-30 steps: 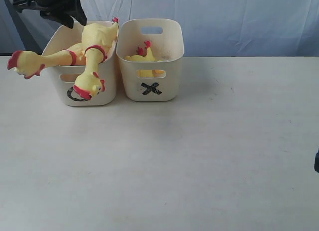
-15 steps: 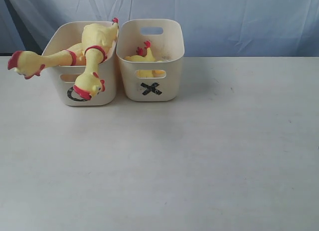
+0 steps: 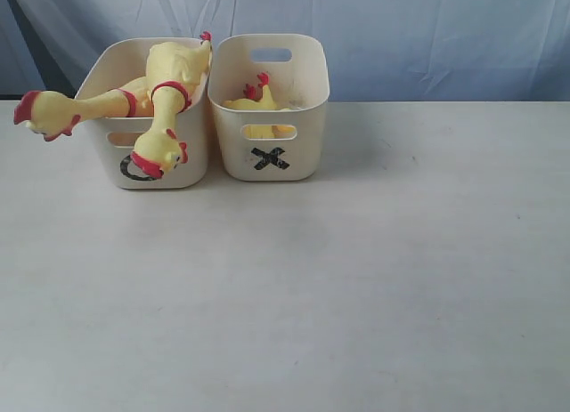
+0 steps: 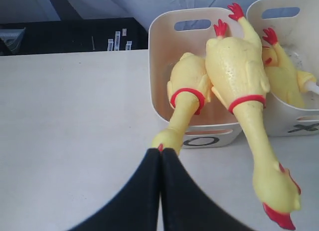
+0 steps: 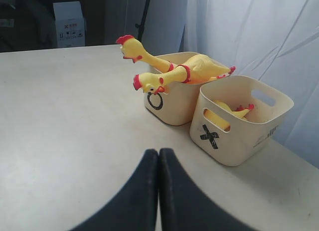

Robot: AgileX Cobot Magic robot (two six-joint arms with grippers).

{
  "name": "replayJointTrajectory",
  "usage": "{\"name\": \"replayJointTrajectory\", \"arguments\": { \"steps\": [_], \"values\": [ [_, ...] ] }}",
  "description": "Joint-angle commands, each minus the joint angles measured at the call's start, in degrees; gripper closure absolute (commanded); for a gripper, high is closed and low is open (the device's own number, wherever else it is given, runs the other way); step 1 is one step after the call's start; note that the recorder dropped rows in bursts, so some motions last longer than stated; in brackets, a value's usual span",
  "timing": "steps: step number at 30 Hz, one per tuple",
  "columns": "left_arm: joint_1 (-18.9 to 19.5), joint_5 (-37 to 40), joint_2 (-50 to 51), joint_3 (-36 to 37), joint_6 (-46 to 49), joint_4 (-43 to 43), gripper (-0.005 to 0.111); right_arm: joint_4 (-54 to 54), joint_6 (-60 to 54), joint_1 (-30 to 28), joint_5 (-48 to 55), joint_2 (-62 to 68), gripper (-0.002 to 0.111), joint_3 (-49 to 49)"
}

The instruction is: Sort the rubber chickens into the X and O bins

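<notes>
Exterior view: by the table's (image 3: 356,278) far-left corner, O bin (image 3: 194,156) holds two rubber chickens (image 3: 169,72), heads overhanging its rim; adjacent X bin (image 3: 303,136) holds a third chicken (image 3: 252,100). Left tool (image 4: 160,152) and right tool (image 5: 158,153): closed, empty.

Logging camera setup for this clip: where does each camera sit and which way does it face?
Exterior: off the arms, above the table, facing the marked fronts of the O bin and X bin; no robot part shows.
Left wrist: on the left arm, close, looking over the shut left gripper at the O bin and two rubber chickens draped over it.
Right wrist: on the right arm, farther back, looking over the shut right gripper at both bins obliquely.
Shared: all three show both bins and chickens.
</notes>
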Motion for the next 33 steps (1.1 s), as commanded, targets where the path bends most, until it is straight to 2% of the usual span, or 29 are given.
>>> {"name": "replayJointTrajectory", "arguments": {
  "steps": [1,7,12,16,19,23,30,33],
  "values": [
    [-0.01,-8.58,-11.69,14.26,-1.16,-1.27,0.107,0.27,0.03,-0.31,-0.45,-0.24,0.108,0.28],
    [-0.01,-26.27,-28.2,34.29,-1.16,-1.42,0.107,0.27,0.03,-0.31,-0.45,-0.24,0.108,0.28],
    [-0.01,-34.53,-37.74,44.43,-1.04,0.91,0.107,0.36,0.03,-0.31,-0.45,-0.24,0.108,0.28],
    [-0.01,-32.92,-42.1,48.2,-1.04,1.15,0.107,0.36,0.03,-0.31,-0.45,-0.24,0.108,0.28],
    [-0.01,-26.22,-44.04,48.49,-1.04,0.93,0.107,0.36,0.03,-0.31,-0.45,-0.24,0.108,0.28],
    [-0.01,-20.99,-44.95,48.49,-1.04,1.47,0.107,0.36,0.03,-0.31,-0.45,-0.24,0.108,0.28],
    [-0.01,-20.46,-44.94,48.49,-1.04,1.71,0.107,0.39,0.03,-0.31,-0.45,-1.32,0.108,0.28],
    [-0.13,-20.59,-45.2,48.49,-1.04,1.7,0.107,0.64,0.03,-3.64,-0.45,-3.66,0.108,0.28]
  ]
}}
